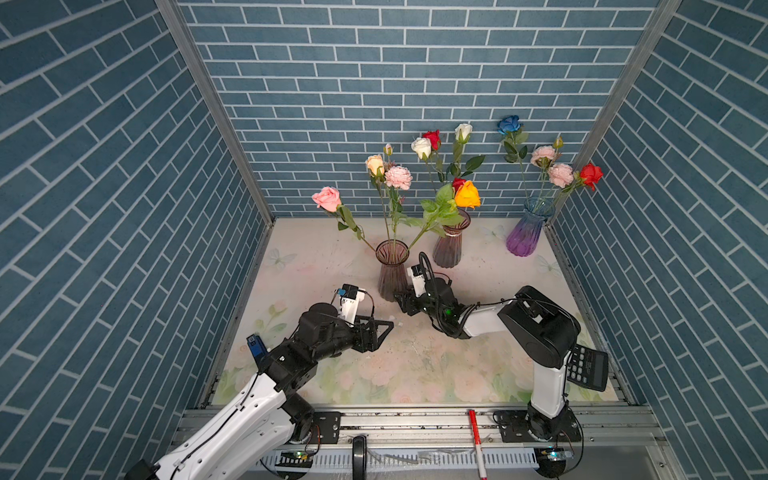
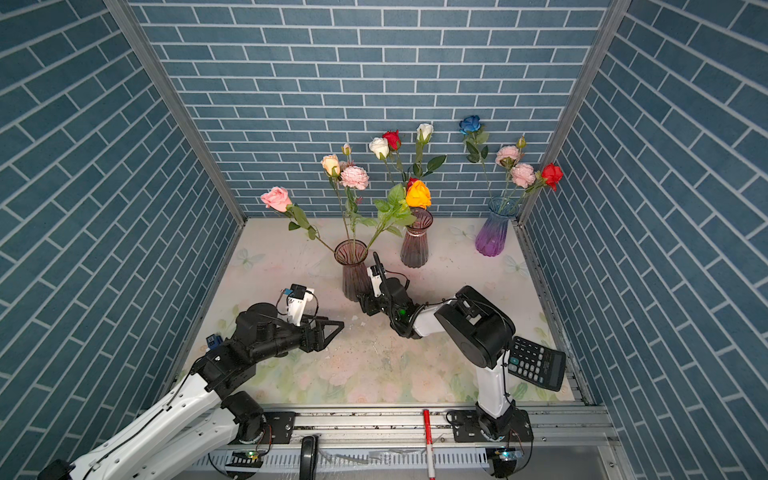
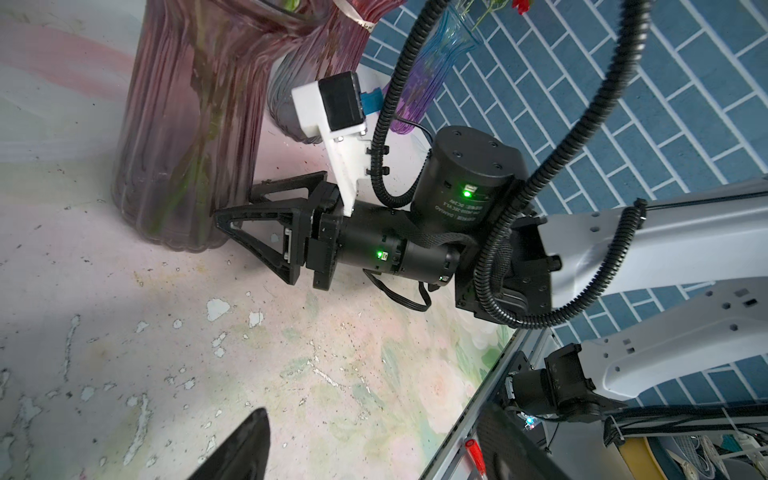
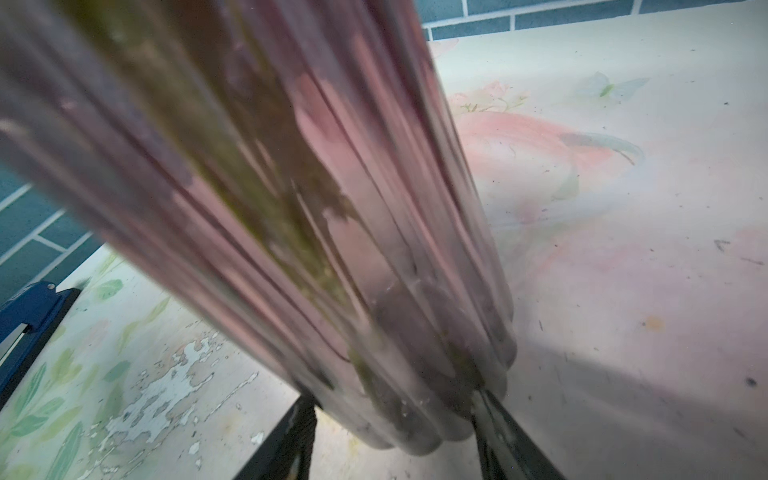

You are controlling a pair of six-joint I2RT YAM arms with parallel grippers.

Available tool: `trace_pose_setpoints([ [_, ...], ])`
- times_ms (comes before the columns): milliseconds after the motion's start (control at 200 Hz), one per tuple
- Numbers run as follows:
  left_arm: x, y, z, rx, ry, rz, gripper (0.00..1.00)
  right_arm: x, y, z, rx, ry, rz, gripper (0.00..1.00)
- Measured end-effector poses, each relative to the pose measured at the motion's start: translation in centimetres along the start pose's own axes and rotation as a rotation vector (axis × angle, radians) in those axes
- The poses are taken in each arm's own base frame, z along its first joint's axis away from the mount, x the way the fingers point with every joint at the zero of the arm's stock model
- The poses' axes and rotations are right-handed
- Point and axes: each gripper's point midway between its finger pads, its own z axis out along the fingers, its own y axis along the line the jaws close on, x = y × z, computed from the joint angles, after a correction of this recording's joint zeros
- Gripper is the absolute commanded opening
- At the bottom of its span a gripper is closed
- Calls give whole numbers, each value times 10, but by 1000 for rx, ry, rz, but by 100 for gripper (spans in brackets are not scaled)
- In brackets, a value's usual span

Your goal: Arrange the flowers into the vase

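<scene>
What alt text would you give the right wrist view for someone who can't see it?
A ribbed pink glass vase with green stems inside fills the close-up, its base clamped between the right gripper's two dark fingers. Behind it lies a worn floral-print table, with blue brick wall at the edge.

3 ribbed glass vases, all upright. Front mauve vase (image 1: 392, 270) sits nearest, approx. centre, w/ stems fanned wide: pink rose (image 1: 326, 197) leaning far left, cream rose (image 1: 375, 165) & pink peony (image 1: 398, 177) near upright, orange rose (image 1: 467, 194) leaning right. Second mauve vase (image 1: 449, 249) stands just behind, to the right – tall white roses (image 1: 421, 146), red rose (image 1: 432, 138). Blue-purple vase (image 1: 527, 232) is in the back right corner: blue rose (image 1: 510, 124), pink peonies (image 1: 560, 174), other red rose (image 1: 591, 175) leaning right.
</scene>
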Motion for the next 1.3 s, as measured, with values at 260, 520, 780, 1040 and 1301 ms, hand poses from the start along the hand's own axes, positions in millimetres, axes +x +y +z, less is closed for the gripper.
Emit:
trace_pose_setpoints([
  [260, -3, -3, -8, -4, -7, -3, 81, -10, -2, 24, -11, 5, 8, 61],
  [520, -6, -8, -19, 0, -26, 2, 81, -17, 3, 43, -33, 14, 11, 60],
  [780, -7, -6, -21, -15, -22, -5, 81, -22, 7, 52, -52, 17, 18, 62],
  [1040, -14, -9, -26, -24, -41, -4, 86, -9, 0, 44, -42, 24, 39, 65],
  [1301, -39, -12, -31, -42, -139, 18, 95, 4, -9, -18, -5, 25, 46, 66],
])
